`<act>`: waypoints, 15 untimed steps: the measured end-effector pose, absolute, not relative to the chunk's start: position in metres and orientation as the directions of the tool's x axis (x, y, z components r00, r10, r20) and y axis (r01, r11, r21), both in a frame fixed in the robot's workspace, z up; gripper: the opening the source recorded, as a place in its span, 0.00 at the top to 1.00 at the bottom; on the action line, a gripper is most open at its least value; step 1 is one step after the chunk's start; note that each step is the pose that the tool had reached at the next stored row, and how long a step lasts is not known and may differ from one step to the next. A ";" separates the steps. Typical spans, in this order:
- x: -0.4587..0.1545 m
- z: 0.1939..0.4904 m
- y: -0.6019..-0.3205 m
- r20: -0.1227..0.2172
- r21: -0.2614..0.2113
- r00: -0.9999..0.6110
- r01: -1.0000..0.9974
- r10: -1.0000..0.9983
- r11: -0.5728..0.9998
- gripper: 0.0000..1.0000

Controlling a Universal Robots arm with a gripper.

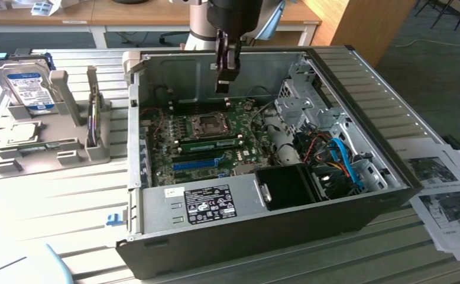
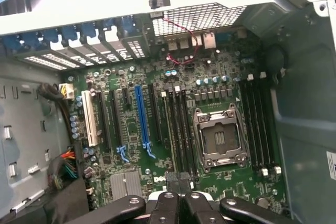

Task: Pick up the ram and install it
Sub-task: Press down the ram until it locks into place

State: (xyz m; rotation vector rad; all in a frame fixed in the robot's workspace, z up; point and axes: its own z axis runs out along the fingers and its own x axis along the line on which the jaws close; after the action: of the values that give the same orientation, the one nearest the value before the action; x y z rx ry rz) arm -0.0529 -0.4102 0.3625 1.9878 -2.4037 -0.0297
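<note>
Open computer case [image 1: 372, 195] lies on its side on a pale slatted table [image 1: 64, 195]; the motherboard [image 1: 214, 142] faces up inside; the arm hangs over the far part of the case, gripper [image 1: 223, 80] well above the board, its fingers together and nothing seen between them.

The ram [image 1: 210, 144] lies seated flat in a slot on the board, just near of the silver CPU socket [image 1: 209, 123]; a bright blue slot [image 1: 196, 163] runs parallel nearer the camera; from the wrist view the gripper [image 2: 177, 203] looks down on the green stick [image 2: 169, 129], standing edge-on in one of the black slots beside the CPU socket [image 2: 220, 137], with the blue slot [image 2: 140, 121] on its other side.

On the exterior view's left, a grey holder tray [image 1: 52, 151] sits on the table, apart from the case; a silver, blue-labelled hard drive [image 1: 26, 86] stands upright in it at the far end.

Power supply [image 1: 206, 204] with a white label fills the near part of the case; blue and orange cables [image 1: 340, 163] tangle at the exterior view's right.

Printed sheets [image 1: 443, 195] lie on the table right of the case; beyond, wooden desks [image 1: 135, 15] and dark carpet [image 1: 427, 65].
</note>
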 end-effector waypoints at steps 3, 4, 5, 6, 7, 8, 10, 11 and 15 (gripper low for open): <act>-0.053 0.363 -0.410 0.005 0.029 -0.215 -0.976 -0.977 0.215 0.91; -0.053 0.363 -0.410 0.005 0.029 -0.224 -0.974 -0.975 0.224 0.91; -0.053 0.363 -0.410 0.005 0.029 -0.234 -0.972 -0.972 0.234 0.91; -0.053 0.363 -0.410 0.005 0.029 -0.244 -0.969 -0.970 0.244 0.91; -0.053 0.363 -0.410 0.005 0.029 -0.255 -0.966 -0.967 0.255 0.91; -0.053 0.363 -0.410 0.005 0.029 -0.265 -0.964 -0.964 0.266 0.91; -0.053 0.363 -0.410 0.005 0.029 -0.290 -0.957 -0.957 0.290 0.91; -0.053 0.363 -0.410 0.005 0.029 -0.303 -0.953 -0.953 0.303 0.91; -0.053 0.362 -0.410 0.005 0.029 -0.360 -0.932 -0.933 0.360 0.91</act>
State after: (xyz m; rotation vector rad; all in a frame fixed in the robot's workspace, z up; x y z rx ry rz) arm -0.0529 -0.4102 0.3625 1.7653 -2.5737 -0.0327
